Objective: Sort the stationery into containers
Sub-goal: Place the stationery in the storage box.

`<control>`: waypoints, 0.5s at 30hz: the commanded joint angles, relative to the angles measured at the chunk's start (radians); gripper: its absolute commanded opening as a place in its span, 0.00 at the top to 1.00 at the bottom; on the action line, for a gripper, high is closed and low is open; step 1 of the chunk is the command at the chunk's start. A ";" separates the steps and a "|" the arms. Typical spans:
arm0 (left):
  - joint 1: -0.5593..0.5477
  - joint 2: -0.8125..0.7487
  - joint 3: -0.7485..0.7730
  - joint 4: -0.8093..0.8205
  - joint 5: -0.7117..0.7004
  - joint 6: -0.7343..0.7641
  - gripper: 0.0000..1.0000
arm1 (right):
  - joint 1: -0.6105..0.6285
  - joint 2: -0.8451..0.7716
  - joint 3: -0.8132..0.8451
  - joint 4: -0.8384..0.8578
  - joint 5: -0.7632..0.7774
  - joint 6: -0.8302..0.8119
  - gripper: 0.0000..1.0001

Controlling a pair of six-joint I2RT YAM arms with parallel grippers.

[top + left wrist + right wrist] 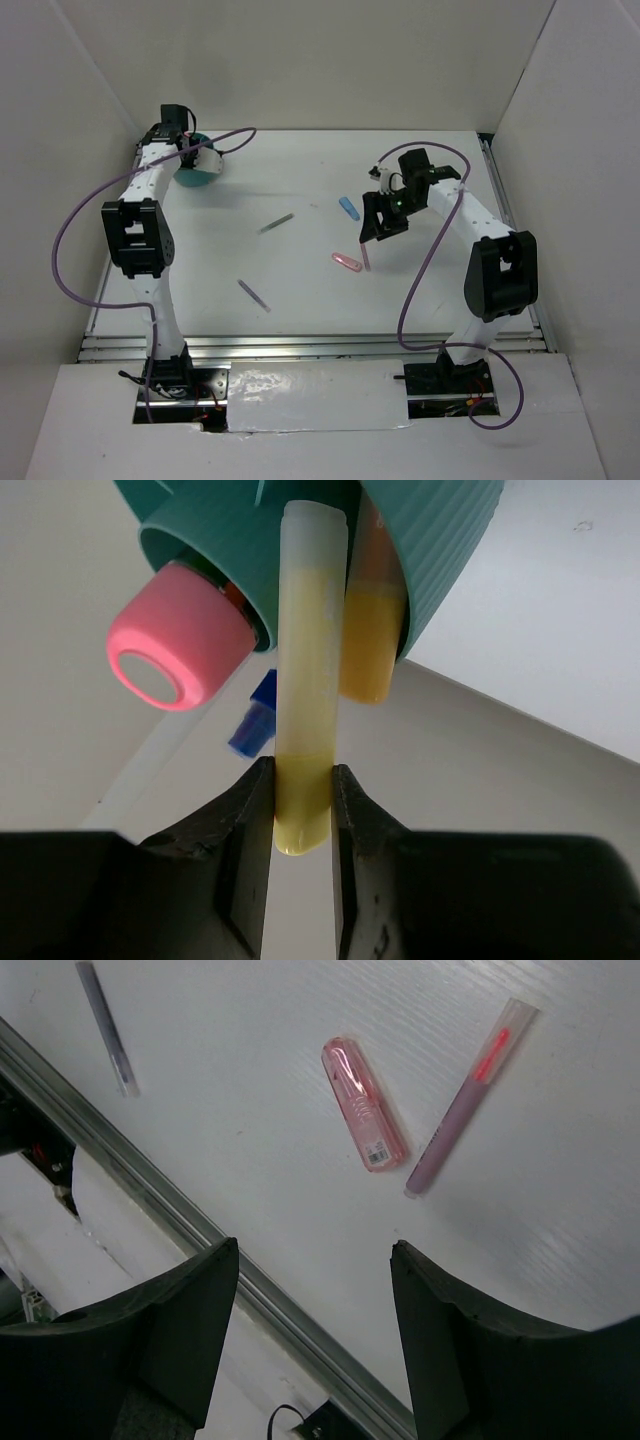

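Task's partway done, by my read. I'm holding the L gripper (pixel 303 798) at the far-left corner of the table (pixel 300 170), over the teal tub (pixel 445 560), its fingers pinching the yellow highlighter (pixel 310 670) by the near end. The highlighter's far end is reaching the tub's mouth. Can't tell which compartment, or if it's inside yet. I'm judging this one as being dropped off, not yet released.

Already sitting in the tub are a pink-capped marker (pixel 180 640) and an orange marker (pixel 368 655), both poking out past the rim. A blue-capped thing (pixel 253 725) is also poking out of the tub, too blurred to name.

R gripper (pixel 312 1260) is hovering w/ fingers spread wide, nothing btwn them. It's above the pink clip (pixel 363 1105) and the pink-and-purple pen (pixel 470 1095), which are lying just beside each other, not touching, right of the table's middle. Those two are left to sort. So are the small blue piece (pixel 348 208) nearer the far edge, a thin purple pen (pixel 105 1025) toward the near edge, and a greyish pen (pixel 275 224) around mid-table. So approx three in, one going in, five left.

Highlighter itself is looking pale, w/ a translucent yellow barrel, straight and smooth, lighter at the far tip. It's lying in line w/ the fingers, no tilt that I can see.
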 commanded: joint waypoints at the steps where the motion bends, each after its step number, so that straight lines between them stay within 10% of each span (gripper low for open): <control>1: -0.010 0.014 0.044 0.003 0.002 -0.028 0.68 | -0.011 -0.039 -0.008 0.012 0.008 -0.010 0.30; 10: -0.025 -0.011 0.066 -0.006 0.057 -0.064 0.23 | -0.016 -0.042 0.000 0.001 0.008 -0.008 0.29; 15: -0.029 -0.052 0.161 -0.070 0.143 -0.105 0.24 | -0.019 -0.068 0.004 -0.009 0.009 -0.008 0.29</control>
